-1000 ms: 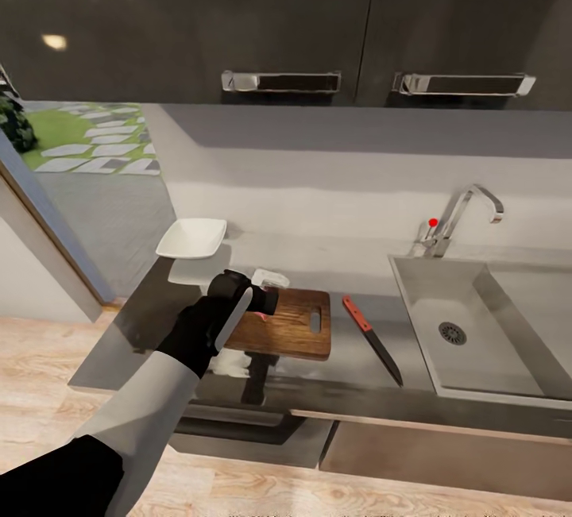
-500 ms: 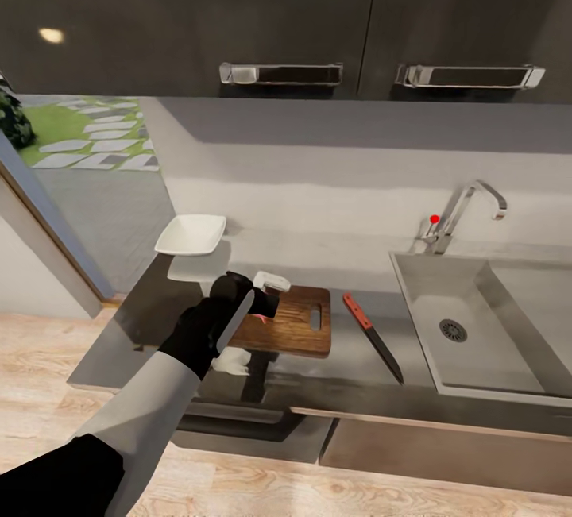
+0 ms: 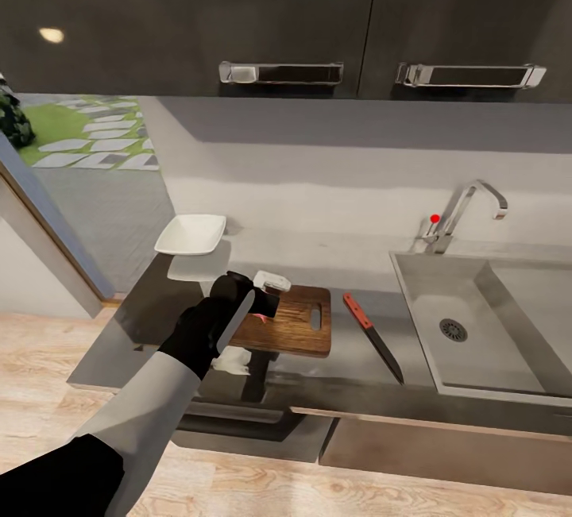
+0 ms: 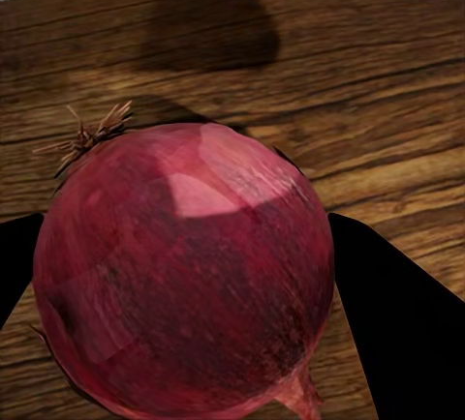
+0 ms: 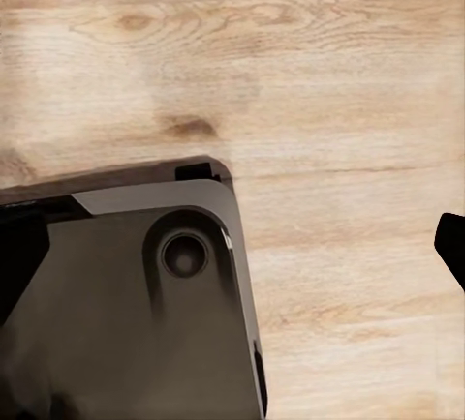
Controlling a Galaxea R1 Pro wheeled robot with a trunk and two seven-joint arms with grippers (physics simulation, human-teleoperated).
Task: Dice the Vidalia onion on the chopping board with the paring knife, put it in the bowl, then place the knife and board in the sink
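The left gripper [image 3: 262,306] is pinching the pinkish-red rounded Vidalia onion [image 4: 184,270] over the dark-brown wooden chopping board [image 3: 298,326] — best released low, gently.

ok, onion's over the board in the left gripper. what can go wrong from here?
1. The Vidalia onion is round. Released by the left gripper onto the chopping board, it may roll off, possibly toward the countertop edge.
2. The paring knife lies close beside the board, so a rolling onion could knock it.
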